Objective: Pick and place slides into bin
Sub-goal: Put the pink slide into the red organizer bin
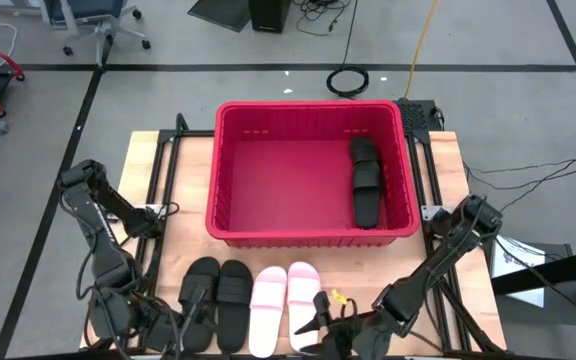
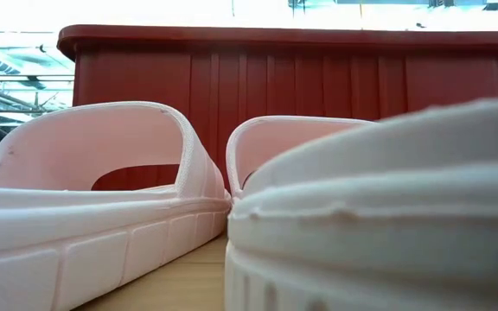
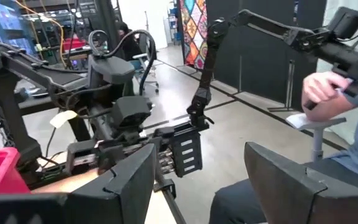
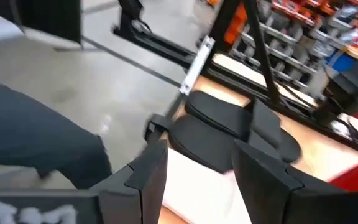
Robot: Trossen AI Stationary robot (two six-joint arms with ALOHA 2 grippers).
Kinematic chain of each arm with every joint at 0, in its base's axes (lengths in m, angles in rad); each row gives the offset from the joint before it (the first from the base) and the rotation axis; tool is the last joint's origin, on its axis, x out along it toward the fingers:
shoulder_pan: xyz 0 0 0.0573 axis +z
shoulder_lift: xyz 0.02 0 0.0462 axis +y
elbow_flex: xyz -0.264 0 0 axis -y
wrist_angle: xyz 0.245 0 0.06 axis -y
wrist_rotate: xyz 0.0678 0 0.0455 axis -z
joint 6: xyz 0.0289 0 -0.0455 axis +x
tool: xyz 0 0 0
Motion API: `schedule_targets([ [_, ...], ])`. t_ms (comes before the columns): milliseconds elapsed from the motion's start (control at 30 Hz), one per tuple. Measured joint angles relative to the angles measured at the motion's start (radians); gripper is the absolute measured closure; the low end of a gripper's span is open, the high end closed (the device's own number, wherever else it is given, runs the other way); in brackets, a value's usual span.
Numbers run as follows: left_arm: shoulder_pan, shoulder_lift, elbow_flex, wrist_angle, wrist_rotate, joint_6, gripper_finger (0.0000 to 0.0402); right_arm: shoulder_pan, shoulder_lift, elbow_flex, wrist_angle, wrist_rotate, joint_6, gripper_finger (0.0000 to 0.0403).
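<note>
The red bin (image 1: 230,215) stands at the table's middle far side, with one black slide (image 1: 366,178) lying inside along its right wall. By the near edge two black slides (image 1: 218,300) and two pale pink slides (image 1: 286,305) lie side by side on their soles. My right gripper (image 1: 311,318) is open and hovers at the right pink slide's near end; in its wrist view the pink slide (image 4: 197,186) shows between its fingers, and the black slides (image 4: 229,127) lie beyond. My left gripper (image 3: 197,186) is open and level at the near left, beside the left black slide, with nothing between its fingers.
The bin fills the low view's background (image 2: 284,78) behind the two pink slides (image 2: 102,199). A person sits just off the table's near edge, with a hand (image 3: 322,87) and a dark garment (image 4: 30,143) in view. Bare wood lies between the slides and the bin (image 1: 368,265).
</note>
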Motion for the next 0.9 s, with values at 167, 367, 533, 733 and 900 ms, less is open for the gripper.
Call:
schedule_targets([
  [167,-0.012,0.000,0.000,0.002,-0.008,0.011,0.0153,-0.014,0.008,0.004,-0.115,0.073,0.056,0.0232],
  [367,-0.015,0.000,0.000,0.005,-0.010,0.023,0.0153,-0.048,0.008,0.004,-0.296,0.072,0.194,0.0232],
  [533,-0.015,0.000,0.000,0.005,-0.010,0.023,0.0153,-0.066,0.008,0.004,-0.430,0.061,0.284,0.0232],
  [733,-0.014,0.000,0.000,0.004,-0.010,0.023,0.0153,-0.071,0.024,0.004,-0.458,0.014,0.317,0.0232],
  [900,-0.014,0.000,0.000,0.004,-0.011,0.023,0.0153,-0.093,0.080,0.004,-0.457,-0.050,0.309,0.0232],
])
